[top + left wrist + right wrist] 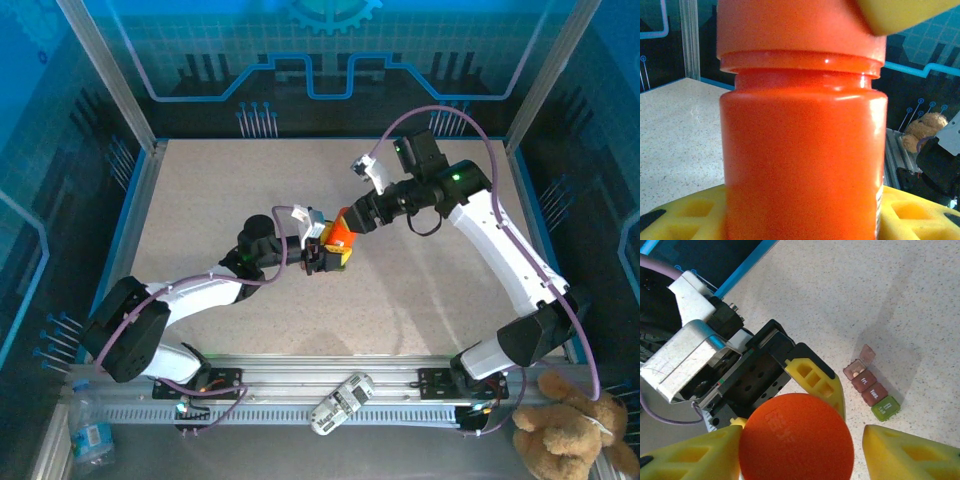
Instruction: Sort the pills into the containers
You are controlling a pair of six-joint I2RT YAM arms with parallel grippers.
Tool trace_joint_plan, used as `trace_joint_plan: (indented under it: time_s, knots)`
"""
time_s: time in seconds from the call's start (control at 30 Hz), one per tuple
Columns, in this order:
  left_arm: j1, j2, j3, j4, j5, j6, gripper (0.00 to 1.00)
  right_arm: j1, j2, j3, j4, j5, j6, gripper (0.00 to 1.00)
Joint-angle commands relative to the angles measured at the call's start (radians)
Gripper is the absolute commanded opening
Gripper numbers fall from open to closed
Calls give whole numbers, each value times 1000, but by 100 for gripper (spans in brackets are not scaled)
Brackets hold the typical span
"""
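The left gripper [322,252] clamps the orange bottle [800,150] at centre frame. The right gripper [800,452] brackets its cap; whether it grips is unclear. The containers [871,385] lie near the middle of the table [840,290], one compartment open with pills inside. With the cap on, sorting seems barely begun.

Bottle [341,233] over middle of tabletop [430,300], between fingers of left pincer [337,251]. Right pincer [347,222] at bottle's top — one finger each side. Containers [871,385] flat on tabletop, near bottle, not touching it. Teddy bear [572,432] off tabletop, past near right corner.
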Motion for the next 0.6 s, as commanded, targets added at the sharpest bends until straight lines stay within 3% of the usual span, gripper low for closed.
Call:
trace_joint_plan:
  time_s: [0.0, 0.33, 0.57]
  knots:
    - [6, -14, 39, 36, 31, -1, 0, 11, 12, 16, -19, -9, -7, 58]
    - [7, -21, 47, 28, 1, 18, 0, 34, -2, -58, 48, 18, 96, 43]
    - [7, -42, 44, 20, -107, 97, 0, 91, -15, -182, 181, 202, 363, 41]
